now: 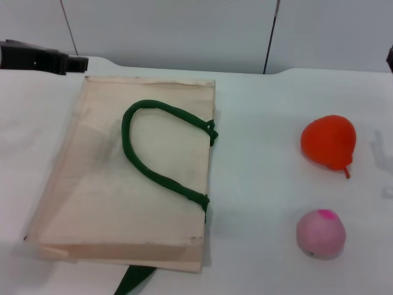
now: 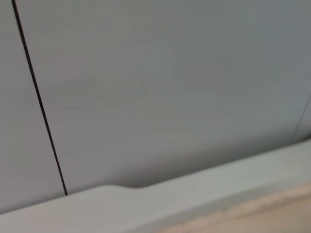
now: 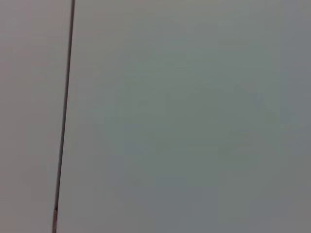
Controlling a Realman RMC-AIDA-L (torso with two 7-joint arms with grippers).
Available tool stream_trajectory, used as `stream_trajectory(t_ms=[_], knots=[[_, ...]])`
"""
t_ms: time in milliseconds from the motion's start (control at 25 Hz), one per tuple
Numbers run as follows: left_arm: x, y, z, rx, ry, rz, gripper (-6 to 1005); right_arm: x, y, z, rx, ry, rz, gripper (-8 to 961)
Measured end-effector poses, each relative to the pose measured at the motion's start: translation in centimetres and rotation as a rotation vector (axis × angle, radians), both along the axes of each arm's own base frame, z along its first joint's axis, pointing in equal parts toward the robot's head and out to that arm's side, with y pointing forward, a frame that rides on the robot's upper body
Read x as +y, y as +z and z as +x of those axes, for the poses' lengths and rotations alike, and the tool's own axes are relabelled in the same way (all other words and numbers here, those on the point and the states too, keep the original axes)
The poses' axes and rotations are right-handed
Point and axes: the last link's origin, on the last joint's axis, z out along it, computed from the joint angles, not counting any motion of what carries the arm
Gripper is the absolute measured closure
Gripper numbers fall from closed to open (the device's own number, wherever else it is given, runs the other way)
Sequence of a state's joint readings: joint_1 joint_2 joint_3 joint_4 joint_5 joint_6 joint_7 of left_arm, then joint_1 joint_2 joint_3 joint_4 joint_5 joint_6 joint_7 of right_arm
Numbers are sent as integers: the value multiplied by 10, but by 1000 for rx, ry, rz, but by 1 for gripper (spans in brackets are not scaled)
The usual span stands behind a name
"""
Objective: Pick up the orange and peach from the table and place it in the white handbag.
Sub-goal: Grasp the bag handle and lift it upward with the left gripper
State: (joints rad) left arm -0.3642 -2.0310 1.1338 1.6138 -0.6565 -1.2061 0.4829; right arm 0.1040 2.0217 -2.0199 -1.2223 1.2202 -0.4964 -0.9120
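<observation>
Left arm [image 1: 37,56]: you have it raised and tilted downward at the bench's [image 1: 258,184] far left corner, a dark housing just beyond the white handbag's [image 1: 123,203] far left corner, clear of it. Right arm: only a dark sliver [image 1: 390,58] at the bench's far right.

You have a white table [image 1: 258,123] spread across the scene, its far edge meeting a pale grey panelled wall [image 1: 184,31]. Thin dark seams [image 1: 270,37] run down that wall between its panels.
</observation>
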Motion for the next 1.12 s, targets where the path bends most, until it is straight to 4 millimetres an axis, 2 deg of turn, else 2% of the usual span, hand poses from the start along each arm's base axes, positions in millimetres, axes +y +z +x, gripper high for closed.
stream_trajectory(t_ms=[120,320,480,720,1120], knots=[[4,-1,5,30,7,-39,371,2,-1,-1,-1,3,-6,285],[11,-18,9,40,-3,-125,370,2,-1,-1,-3,2,-7,285],[18,-37,10,27,9,-199,454,2,-1,-1,-3,5,-9,285],[23,-58,4,14,35,-257,466,4,-3,-2,-3,8,-22,286],[25,-73,-15,-14,104,-277,483,4,-3,-3,-3,8,-21,285]])
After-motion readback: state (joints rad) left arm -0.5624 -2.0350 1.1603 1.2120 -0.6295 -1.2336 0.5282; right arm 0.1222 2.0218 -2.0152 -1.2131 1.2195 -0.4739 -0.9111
